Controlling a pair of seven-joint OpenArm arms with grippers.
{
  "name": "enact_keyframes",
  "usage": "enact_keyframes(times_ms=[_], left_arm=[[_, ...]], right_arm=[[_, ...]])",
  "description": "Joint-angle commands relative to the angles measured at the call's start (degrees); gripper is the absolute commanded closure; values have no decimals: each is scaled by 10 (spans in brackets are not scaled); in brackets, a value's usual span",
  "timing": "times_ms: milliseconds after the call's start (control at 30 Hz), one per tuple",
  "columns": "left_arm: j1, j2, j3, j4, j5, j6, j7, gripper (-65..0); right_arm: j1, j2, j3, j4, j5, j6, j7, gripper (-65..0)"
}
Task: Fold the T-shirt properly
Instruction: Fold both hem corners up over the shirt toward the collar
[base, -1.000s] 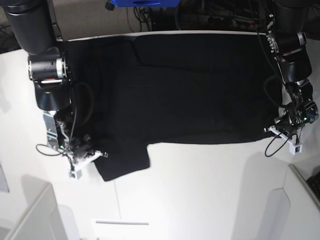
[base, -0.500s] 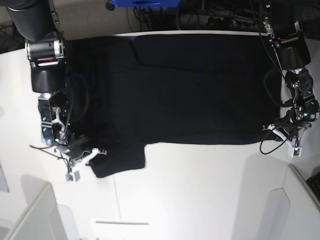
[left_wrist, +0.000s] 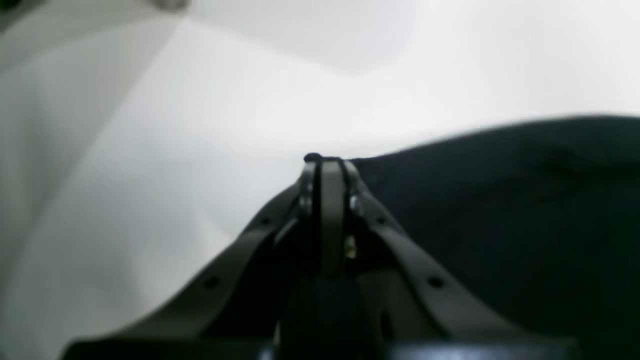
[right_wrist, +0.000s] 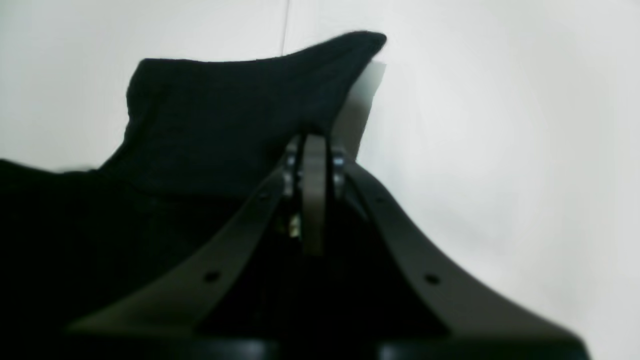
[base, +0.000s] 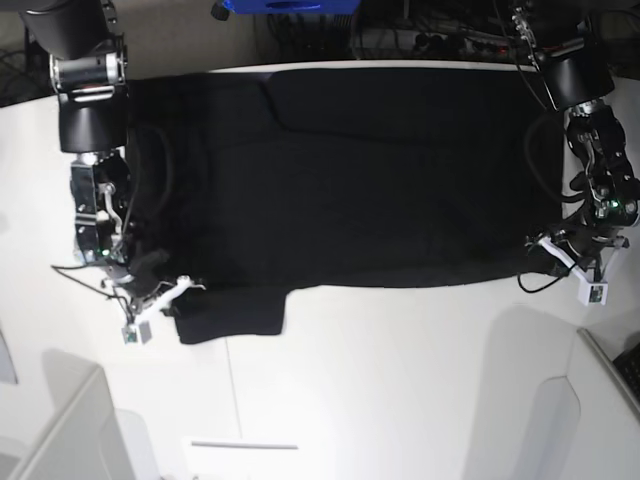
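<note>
White table (base: 400, 380) carries one black T-shirt (base: 380, 170), both arms' fingers (base: 178, 292) (base: 548, 250) pinching its edge.

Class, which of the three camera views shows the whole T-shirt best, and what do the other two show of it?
The base view: the T-shirt lies spread across the white table, outline visible. The left wrist view shows only one blurred dark edge; the right wrist view shows only a sleeve corner.
</note>
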Motion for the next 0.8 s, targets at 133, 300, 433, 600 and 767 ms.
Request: enact_keyframes(times_ms=[133, 300, 433, 600, 767], left_arm=[[10, -10, -20, 56, -1, 4, 14, 0], [10, 11, -65, 93, -1, 3, 54, 0], [31, 12, -64, 130, -1, 3, 66, 0], [68, 9, -69, 157, -43, 2, 66, 0], [111, 7, -100, 159, -109, 4, 66, 0]], right_arm=[[-15, 12, 36, 50, 4, 1, -5, 0], [-39, 12, 73, 93, 4, 1, -32, 0], [-62, 12, 94, 135, 4, 1, -56, 0], [-88, 12, 126, 178, 4, 1, -82, 0], [-118, 10, 152, 231, 4, 1, -111, 0]])
